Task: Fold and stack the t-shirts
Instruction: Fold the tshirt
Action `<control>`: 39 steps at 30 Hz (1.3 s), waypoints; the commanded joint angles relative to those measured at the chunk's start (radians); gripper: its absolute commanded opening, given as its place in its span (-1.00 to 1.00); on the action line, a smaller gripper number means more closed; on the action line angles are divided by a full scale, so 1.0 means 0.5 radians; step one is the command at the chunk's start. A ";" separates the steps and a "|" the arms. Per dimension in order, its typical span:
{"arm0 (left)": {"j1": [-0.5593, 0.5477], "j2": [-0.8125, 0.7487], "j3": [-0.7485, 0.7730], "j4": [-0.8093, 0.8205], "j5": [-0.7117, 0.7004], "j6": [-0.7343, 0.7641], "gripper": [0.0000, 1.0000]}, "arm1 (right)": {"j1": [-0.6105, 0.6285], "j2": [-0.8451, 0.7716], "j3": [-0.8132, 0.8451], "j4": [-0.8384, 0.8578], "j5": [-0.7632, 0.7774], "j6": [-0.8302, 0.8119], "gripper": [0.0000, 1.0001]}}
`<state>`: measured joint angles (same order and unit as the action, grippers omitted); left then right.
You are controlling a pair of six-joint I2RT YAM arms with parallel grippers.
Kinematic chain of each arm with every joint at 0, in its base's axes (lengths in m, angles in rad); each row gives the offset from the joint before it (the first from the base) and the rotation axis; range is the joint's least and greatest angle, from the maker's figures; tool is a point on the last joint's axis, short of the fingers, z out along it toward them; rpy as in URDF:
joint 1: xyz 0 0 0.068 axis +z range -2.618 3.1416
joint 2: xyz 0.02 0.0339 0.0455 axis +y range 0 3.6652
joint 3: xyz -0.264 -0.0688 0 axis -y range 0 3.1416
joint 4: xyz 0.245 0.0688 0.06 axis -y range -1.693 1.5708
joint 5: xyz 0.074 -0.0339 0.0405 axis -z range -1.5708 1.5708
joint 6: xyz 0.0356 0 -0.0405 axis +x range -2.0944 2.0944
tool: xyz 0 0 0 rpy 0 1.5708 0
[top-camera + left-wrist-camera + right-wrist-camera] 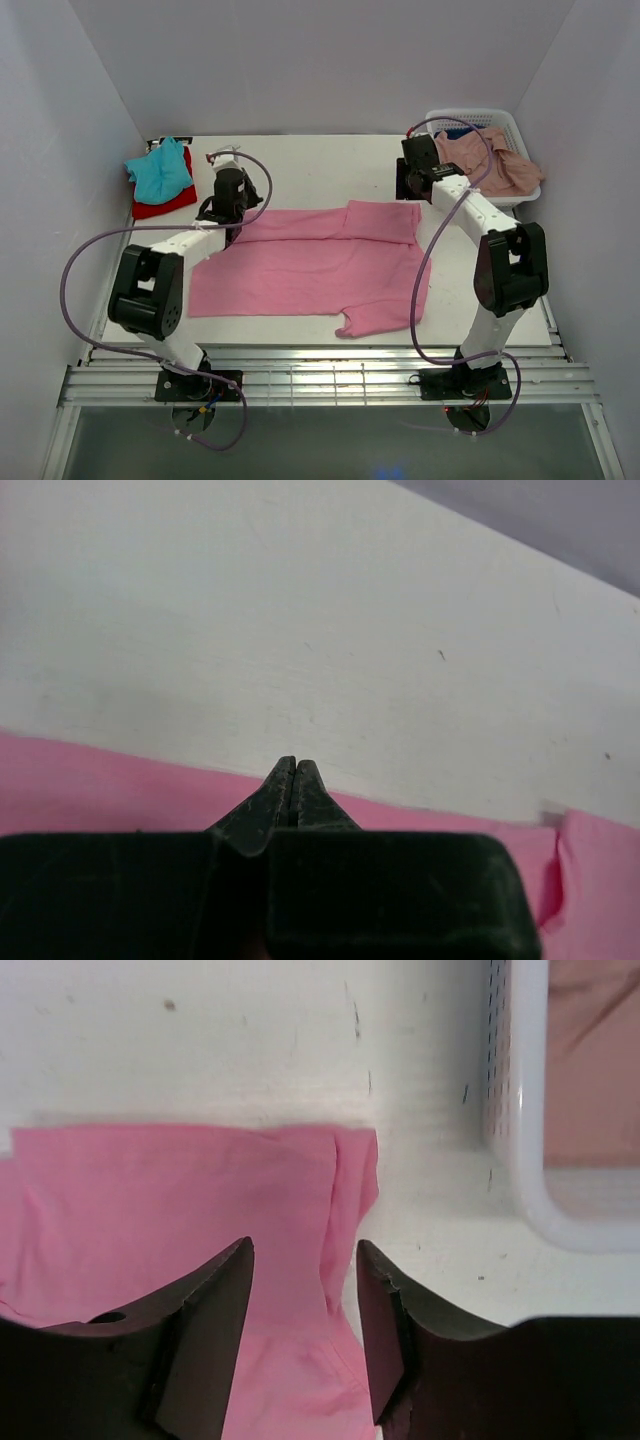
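1. Between the two sets of fingers, the bright pink t-shirt (pixel 310 265) lies spread on the surface (pixel 300 160). A layer at its far right appears already doubled over, and one sleeve juts out on the near side.
2. Left fingers (pixel 280 800): pressed together, tips at the shirt's far-left edge. No cloth shows pinched between them.
3. Right fingers (pixel 215 1300): standing apart and empty above the shirt's far-right corner. Pink cloth lies beneath and between them, and its side edge runs just inside the right-hand finger.
4. Judgement: the step in hand looks like taking both far corners for a fold toward the near side. The hold is incomplete on both sides.
5. Recommendation: part the left fingers and set them astride the hem before closing. Lower the right fingers until they bracket every layer at the corner, then close. Lift both corners together and level so the fold line stays straight.
6. Hazards: the basket (pixel 520 1160) with a salmon-pink shirt (pixel 490 160) sits to the right of the right fingers, near but apart. The teal shirt (pixel 160 170) and the red shirt (pixel 165 207) under it lie left of the left fingers. Uneven lifting would skew or bunch the cloth.
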<state>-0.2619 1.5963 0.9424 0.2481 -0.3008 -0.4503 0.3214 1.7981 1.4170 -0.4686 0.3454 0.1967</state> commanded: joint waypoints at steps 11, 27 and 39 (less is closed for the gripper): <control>-0.313 0.648 0.545 0.249 1.227 -0.195 -1.00 | -0.017 0.502 0.642 0.216 -0.371 -0.117 -0.01; -0.550 0.842 0.652 0.161 1.191 -0.241 -1.00 | -0.032 0.770 0.667 0.247 -0.829 -0.080 -0.02; -0.575 0.974 0.704 0.074 1.114 -0.238 -1.00 | -0.032 0.840 0.602 0.278 -0.912 -0.080 -0.03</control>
<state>-0.5453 2.0995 1.2606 0.2935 0.2691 -0.5694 0.3084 2.2024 1.7195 -0.3599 -0.0830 0.1528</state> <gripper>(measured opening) 0.016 0.487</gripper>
